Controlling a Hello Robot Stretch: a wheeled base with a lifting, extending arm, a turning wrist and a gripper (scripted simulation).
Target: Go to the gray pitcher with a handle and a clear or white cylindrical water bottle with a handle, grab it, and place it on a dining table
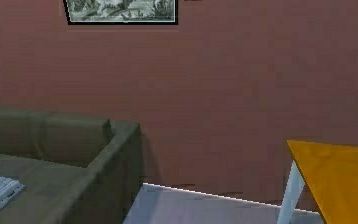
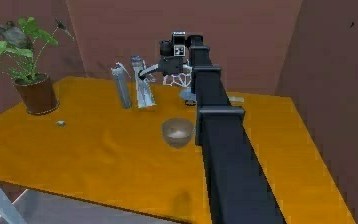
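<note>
**Arm stretched over the orange table, gripper at two tall vessels**

In the arm side view the arm (image 2: 225, 140) reaches across the orange table (image 2: 97, 165). The gripper (image 2: 147, 72) is at the tops of two tall grey-clear vessels. The left vessel (image 2: 120, 86) and right vessel (image 2: 145, 92) stand upright side by side near the table's far edge, by the wall. I cannot tell whether the gripper holds anything. A glass bowl (image 2: 177, 132) sits just left of the arm, and a potted plant (image 2: 27, 70) stands at the far left corner.

In the forward view, a strip of pale floor (image 1: 212, 205) runs to the wall between the sofa (image 1: 62, 155) and the table's corner.
</note>
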